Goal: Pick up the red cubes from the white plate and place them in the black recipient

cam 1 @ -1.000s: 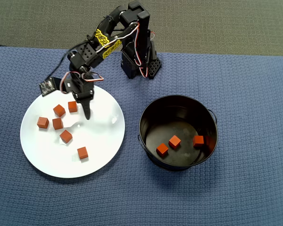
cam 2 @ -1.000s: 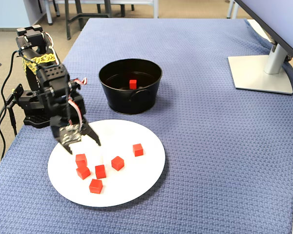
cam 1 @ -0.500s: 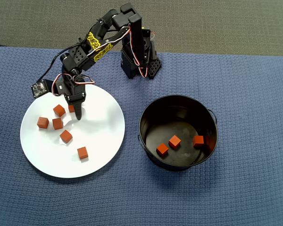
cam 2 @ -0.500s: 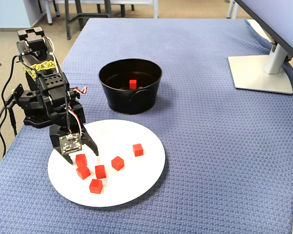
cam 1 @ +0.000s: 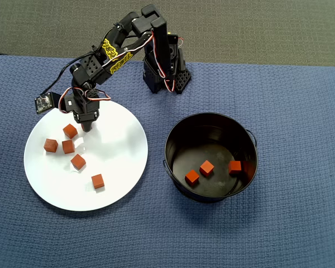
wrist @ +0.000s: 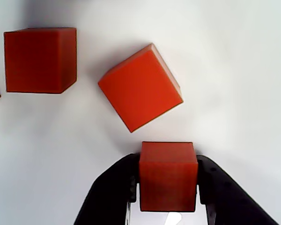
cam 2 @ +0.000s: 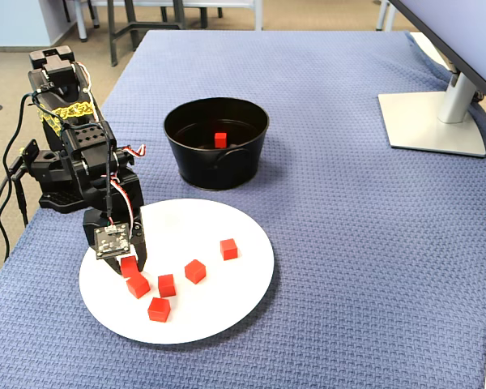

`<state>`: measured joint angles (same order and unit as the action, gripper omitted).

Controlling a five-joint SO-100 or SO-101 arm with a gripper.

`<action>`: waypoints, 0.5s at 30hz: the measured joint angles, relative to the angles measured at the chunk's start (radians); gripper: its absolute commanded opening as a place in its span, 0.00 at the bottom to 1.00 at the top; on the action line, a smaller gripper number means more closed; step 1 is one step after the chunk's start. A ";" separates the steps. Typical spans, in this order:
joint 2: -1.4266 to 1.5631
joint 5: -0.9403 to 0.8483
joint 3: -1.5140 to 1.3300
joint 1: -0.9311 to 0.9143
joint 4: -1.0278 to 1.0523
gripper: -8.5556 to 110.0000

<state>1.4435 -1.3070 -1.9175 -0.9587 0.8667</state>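
My gripper [wrist: 167, 161] is shut on one red cube [wrist: 168, 176] low over the white plate's [cam 1: 120, 134] upper left part. In the overhead view the gripper [cam 1: 88, 126] hides that cube. In the fixed view the held cube [cam 2: 130, 265] shows between the fingers. Several more red cubes lie loose on the plate, the nearest a tilted cube [wrist: 140, 87], also in the overhead view [cam 1: 70, 130]. The black recipient [cam 1: 173, 137] stands right of the plate with three red cubes inside, one at its middle [cam 1: 206, 167]. In the fixed view the recipient [cam 2: 215, 166] is behind the plate.
Everything sits on a blue cloth [cam 1: 268, 223]. The arm's base [cam 1: 166, 75] stands behind the gap between plate and pot. A monitor stand [cam 2: 433, 121] is at the far right in the fixed view. The table's edge runs just left of the arm there.
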 measured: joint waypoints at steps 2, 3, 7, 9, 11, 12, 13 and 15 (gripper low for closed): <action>0.034 0.035 -0.005 0.000 0.000 0.07; 0.064 0.061 -0.012 0.008 0.000 0.07; 0.265 0.192 -0.078 0.067 0.011 0.07; 0.393 0.275 -0.100 0.118 0.063 0.07; 0.517 0.362 -0.101 0.192 0.132 0.07; 0.572 0.408 -0.097 0.236 0.178 0.07; 0.624 0.454 -0.084 0.287 0.227 0.07; 0.713 0.558 -0.044 0.400 0.316 0.07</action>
<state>2.1568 -0.7486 -1.9620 -0.5584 1.1827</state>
